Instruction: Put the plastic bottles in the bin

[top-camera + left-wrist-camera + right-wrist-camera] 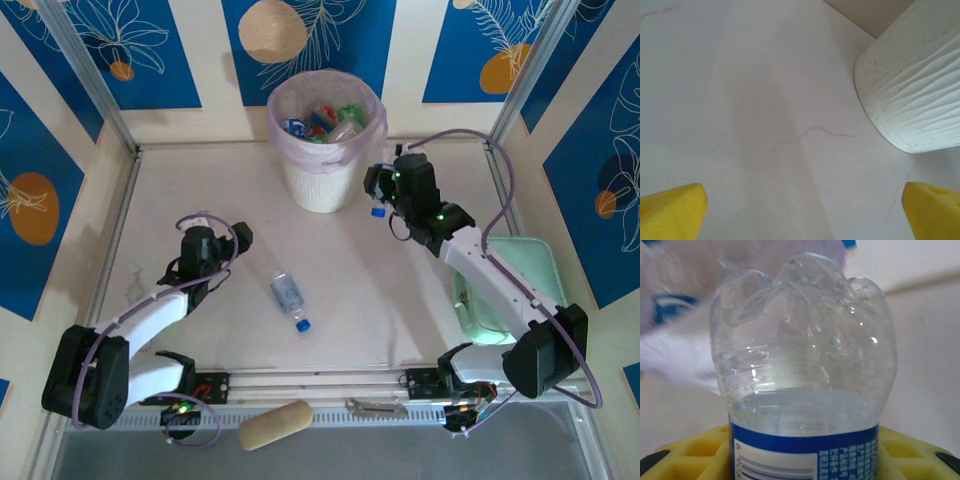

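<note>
Bottle of clear plastic with a blue label (805, 340) is clenched at its labelled waist by the right end effector (382, 195), beside the round white bin (320, 185) at the surface's (400, 290) far edge; it is judged light, slippery, crushable; the left end effector (802, 212) is released.

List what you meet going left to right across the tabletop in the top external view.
left hand, open → clear blue-capped bottle lying flat → right hand shut on a second clear bottle → pale green tray. The bin and tan roll are left out because they overlap the lying bottle's span.
</note>
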You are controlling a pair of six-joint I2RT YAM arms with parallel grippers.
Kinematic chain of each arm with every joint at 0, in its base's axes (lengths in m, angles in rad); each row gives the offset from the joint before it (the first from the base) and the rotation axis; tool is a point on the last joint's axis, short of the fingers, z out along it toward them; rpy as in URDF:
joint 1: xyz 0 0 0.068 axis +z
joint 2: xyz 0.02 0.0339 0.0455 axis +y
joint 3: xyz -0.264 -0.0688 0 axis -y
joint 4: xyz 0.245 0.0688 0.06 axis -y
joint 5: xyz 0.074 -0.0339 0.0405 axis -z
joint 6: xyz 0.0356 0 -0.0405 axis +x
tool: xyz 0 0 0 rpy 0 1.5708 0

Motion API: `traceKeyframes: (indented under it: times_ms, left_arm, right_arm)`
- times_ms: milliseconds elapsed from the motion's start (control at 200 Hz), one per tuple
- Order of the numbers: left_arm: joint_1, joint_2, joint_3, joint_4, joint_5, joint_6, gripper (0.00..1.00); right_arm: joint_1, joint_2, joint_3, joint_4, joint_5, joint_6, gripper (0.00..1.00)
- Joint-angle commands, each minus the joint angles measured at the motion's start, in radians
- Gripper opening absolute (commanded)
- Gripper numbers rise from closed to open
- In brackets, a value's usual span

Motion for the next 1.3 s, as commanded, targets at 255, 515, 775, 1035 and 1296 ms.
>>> traceKeyframes:
  times_ms: [255, 515, 775, 1035, 1296]
  left_arm:
    - [0.012, -0.009, -0.032, 0.002, 0.124, 0.059, 1.00]
    - [0.012, -0.146, -0.051, -0.123, 0.105, 0.161, 1.00]
    - [0.012, -0.298, -0.106, -0.203, 0.062, 0.184, 1.00]
    - [0.012, -0.353, -0.113, -0.248, 0.035, 0.208, 1.00]
    - [0.012, -0.360, -0.105, -0.255, 0.036, 0.209, 1.00]
  right_arm:
    - [-0.033, 0.299, 0.508, 0.119, -0.234, -0.167, 0.46]
    - [-0.052, 0.622, 0.895, 0.084, -0.269, -0.157, 0.47]
    - [-0.053, 0.910, 1.287, -0.129, -0.296, -0.131, 0.48]
    - [-0.052, 0.974, 1.303, -0.164, -0.289, -0.074, 0.53]
    - [-0.053, 0.982, 1.306, -0.165, -0.294, -0.061, 0.78]
